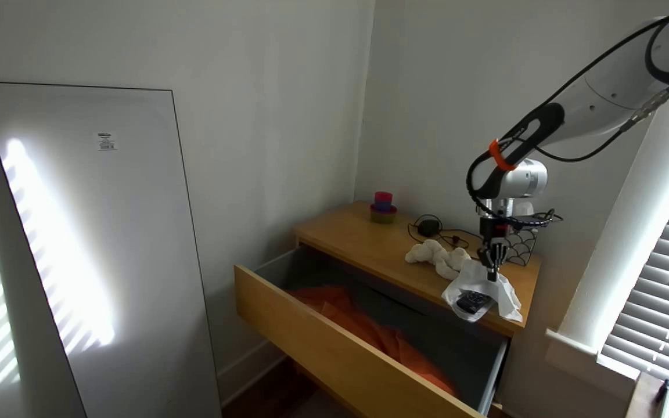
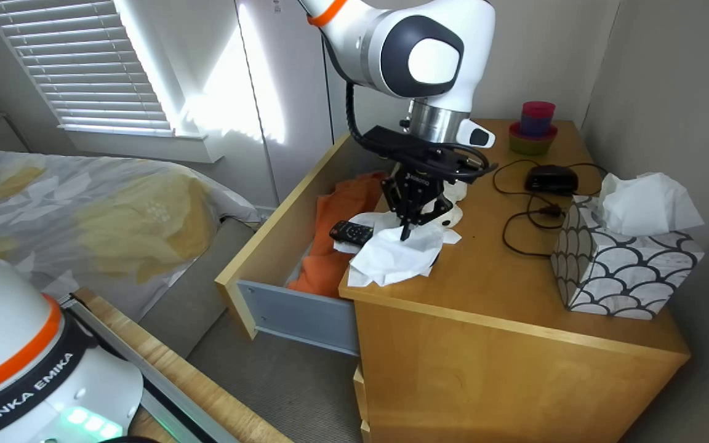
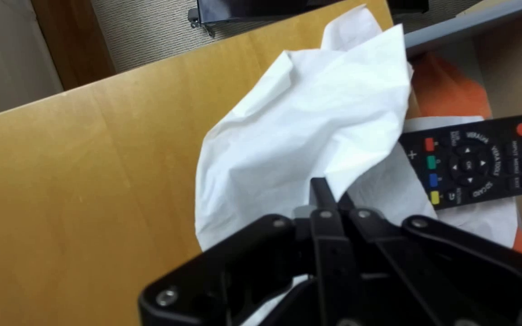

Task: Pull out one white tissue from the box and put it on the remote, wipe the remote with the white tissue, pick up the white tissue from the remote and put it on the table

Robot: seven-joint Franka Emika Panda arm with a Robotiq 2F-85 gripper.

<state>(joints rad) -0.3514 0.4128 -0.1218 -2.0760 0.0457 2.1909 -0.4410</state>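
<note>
My gripper is shut, with a fold of the white tissue pinched between its fingertips. In both exterior views it points down just above the front of the table. The crumpled tissue spreads around the fingers and drapes near the table corner. The black remote juts past the front edge over the open drawer. Its inner end is covered by the tissue, and white paper also shows beneath it; whether that is the same sheet I cannot tell. The patterned box stands at the back of the tabletop, a tissue sticking out on top.
The drawer is pulled out, with orange cloth inside. A cream-white lump with dark patches lies beside the tissue. Behind it are a black device with loose cables and stacked colored cups. A wall runs behind the table.
</note>
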